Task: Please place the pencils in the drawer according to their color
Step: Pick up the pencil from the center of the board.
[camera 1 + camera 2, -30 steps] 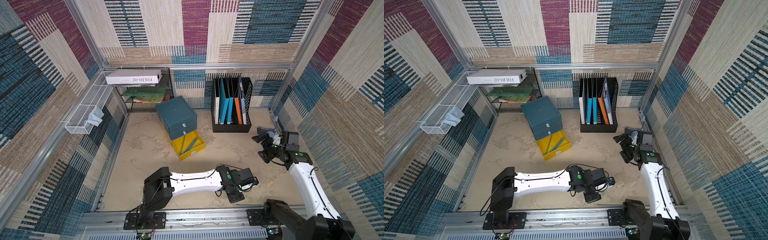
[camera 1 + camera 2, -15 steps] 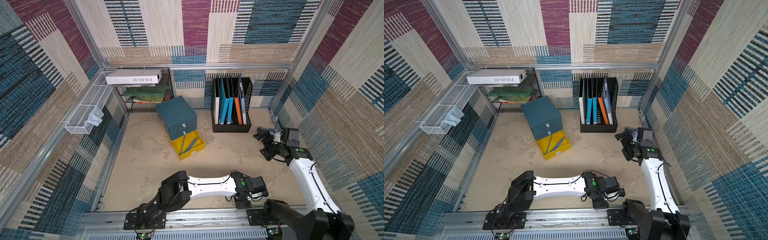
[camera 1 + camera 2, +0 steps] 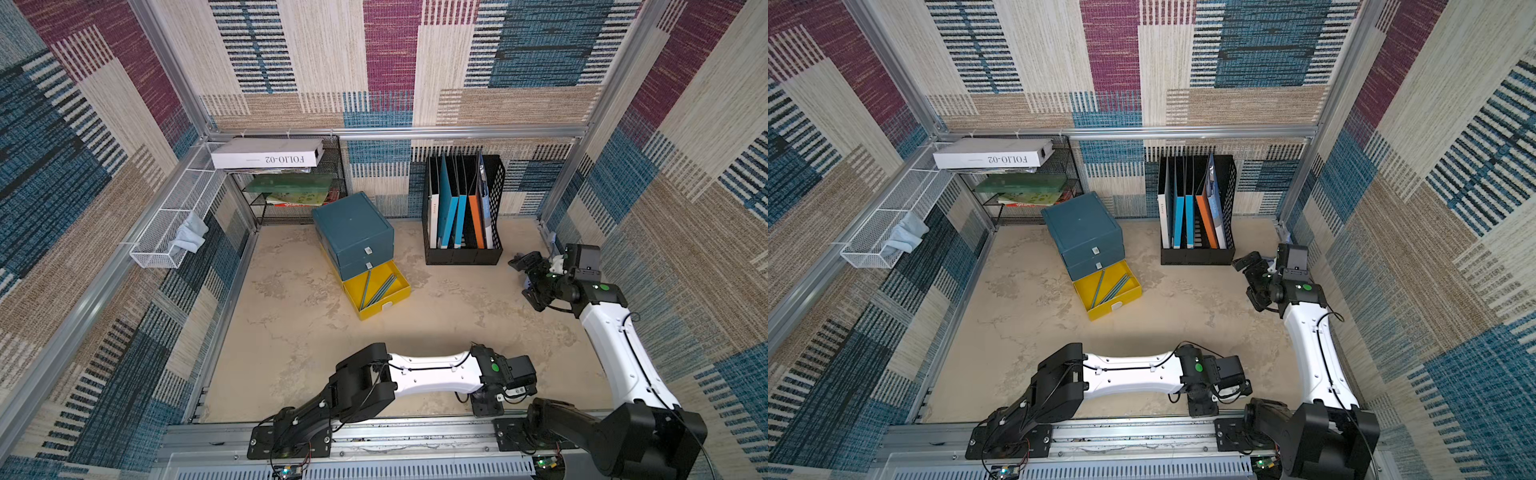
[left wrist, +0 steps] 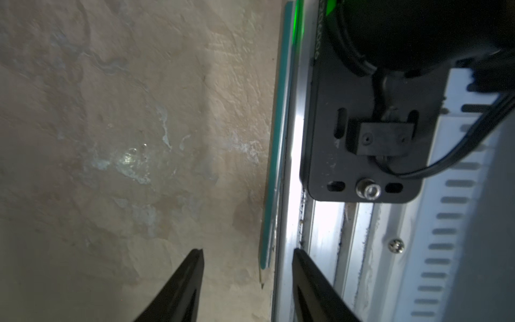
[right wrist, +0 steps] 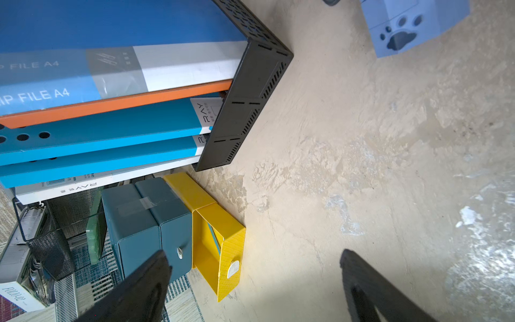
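Because the teal pencil (image 4: 274, 167) lies flat against the aluminium rail (image 4: 295, 139) at the table's (image 4: 139, 111) 6 o'clock edge, its long axis runs from 3 to 9 o'clock, parallel to that rail. The left gripper (image 4: 248, 259) hangs directly over the pencil's sharpened end with its jaws spread and pinching nothing. One finger is on the table side and the other on the rail side, so the closing line crosses the long axis squarely. The pencil sits closer to the rail-side finger. The rail probably leaves that finger little room to get behind the pencil.

The right gripper (image 5: 255, 255), jaws wide apart and empty, is well apart at about 2 o'clock. The left arm is therefore the nearer one. The yellow drawer (image 3: 353, 305) stands open towards 11 o'clock from the left gripper and holds several teal pencils (image 3: 380, 289).
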Tool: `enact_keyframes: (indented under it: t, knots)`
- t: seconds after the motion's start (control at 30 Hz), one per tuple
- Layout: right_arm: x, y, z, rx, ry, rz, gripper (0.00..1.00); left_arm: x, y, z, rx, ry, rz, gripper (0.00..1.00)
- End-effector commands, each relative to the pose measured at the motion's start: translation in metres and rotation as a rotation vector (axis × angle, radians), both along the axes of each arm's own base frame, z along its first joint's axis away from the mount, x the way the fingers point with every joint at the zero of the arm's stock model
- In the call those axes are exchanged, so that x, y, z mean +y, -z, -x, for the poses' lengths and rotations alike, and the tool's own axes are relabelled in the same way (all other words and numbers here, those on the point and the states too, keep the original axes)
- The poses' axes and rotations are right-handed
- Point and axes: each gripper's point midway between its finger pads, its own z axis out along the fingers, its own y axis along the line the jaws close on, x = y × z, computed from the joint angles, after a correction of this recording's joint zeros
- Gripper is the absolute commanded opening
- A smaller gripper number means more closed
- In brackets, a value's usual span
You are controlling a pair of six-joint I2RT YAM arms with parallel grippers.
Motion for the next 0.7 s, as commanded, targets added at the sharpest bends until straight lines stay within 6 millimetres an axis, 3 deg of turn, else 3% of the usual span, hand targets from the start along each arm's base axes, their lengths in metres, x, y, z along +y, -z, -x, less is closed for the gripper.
enact_keyframes:
  t: [0.0,0.67]
  knots:
    - [-0.001,-0.002,-0.002,-0.005,-0.004,0.011,0.99,0.004,0.004,0.001,0.013,0.011,-0.027,0.55]
    - [-0.004,0.014,-0.010,0.017,-0.015,0.017,0.99,0.013,0.039,-0.010,0.042,-0.017,-0.098,0.51]
